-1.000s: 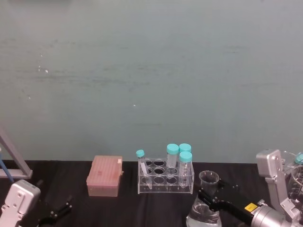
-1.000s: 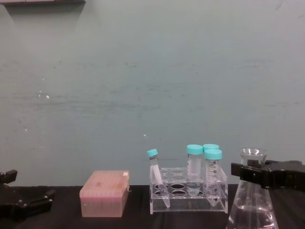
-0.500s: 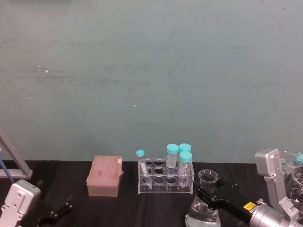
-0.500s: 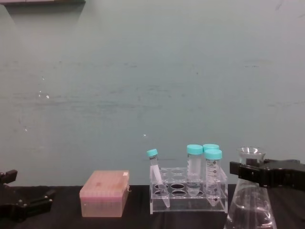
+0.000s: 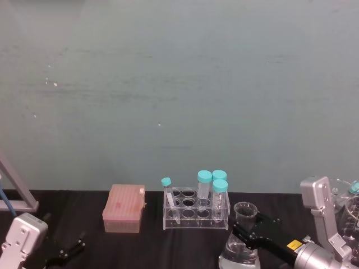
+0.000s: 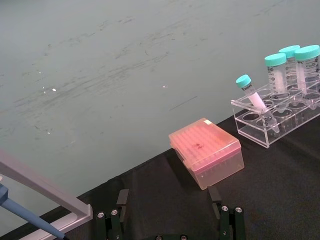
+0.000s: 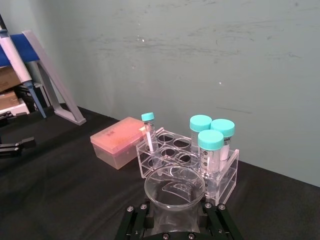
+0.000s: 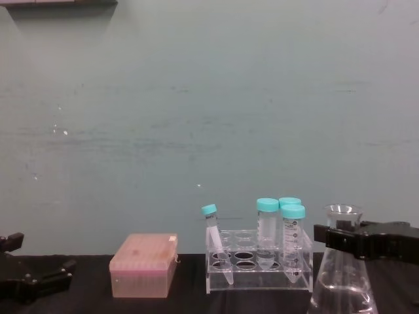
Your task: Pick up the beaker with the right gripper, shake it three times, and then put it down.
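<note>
The right gripper [image 8: 345, 237] has its jaws closed narrow around the neck of the beaker [image 8: 343, 281], just under the flared lip. In the chest view the flask stands upright at about 5 o'clock, its base cut off by the frame's lower edge, so whether it rests on the black surface [image 8: 190, 302] cannot be told. Clear liquid sits in its wide lower part. In the head view the gripper [image 5: 245, 231] and beaker [image 5: 240, 246] lie again at about 5 o'clock, the base cropped there too. From the right wrist view the rim of the beaker [image 7: 175, 187] shows between the two black jaws, the body below hidden.

Just beside the flask, toward 9 o'clock from it, stands a clear tube rack [image 8: 258, 268] with teal-capped tubes [image 8: 292, 239], one small tube leaning. Farther that way sits a pink box [image 8: 143, 265].

The left gripper [image 8: 29, 278] is parked low at 8 o'clock, its thin jaws spread apart and holding nothing; in its own wrist view both jaws show [image 6: 170, 220] up to their tips.
</note>
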Available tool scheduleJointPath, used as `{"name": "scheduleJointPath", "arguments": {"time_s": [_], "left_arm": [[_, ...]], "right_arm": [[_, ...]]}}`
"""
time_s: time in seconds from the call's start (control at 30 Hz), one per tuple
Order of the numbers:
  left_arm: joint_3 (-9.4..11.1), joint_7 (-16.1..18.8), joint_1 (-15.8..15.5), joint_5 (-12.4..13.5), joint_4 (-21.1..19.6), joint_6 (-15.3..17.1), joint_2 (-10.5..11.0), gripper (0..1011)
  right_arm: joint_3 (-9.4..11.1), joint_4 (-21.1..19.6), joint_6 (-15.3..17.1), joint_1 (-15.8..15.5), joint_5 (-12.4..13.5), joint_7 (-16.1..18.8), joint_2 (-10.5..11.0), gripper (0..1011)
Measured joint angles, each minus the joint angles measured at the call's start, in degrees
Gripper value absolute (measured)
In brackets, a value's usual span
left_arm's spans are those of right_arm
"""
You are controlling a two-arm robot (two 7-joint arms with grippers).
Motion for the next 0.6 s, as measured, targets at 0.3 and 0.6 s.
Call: {"name": "scheduleJointPath", "arguments": {"time_s": [0.3,0.6], "left_arm": [[0.0,0.0,0.0,0.0,0.0,0.0,0.0,1000],[0.0,0.0,0.0,0.0,0.0,0.0,0.0,1000]], "right_arm": [[-0.09,0.38,0.09,0.19,-0.11,0.0,-0.1,458],[-0.17,0.76,0.06,0.45,-0.18,0.11,-0.26,458]]}}
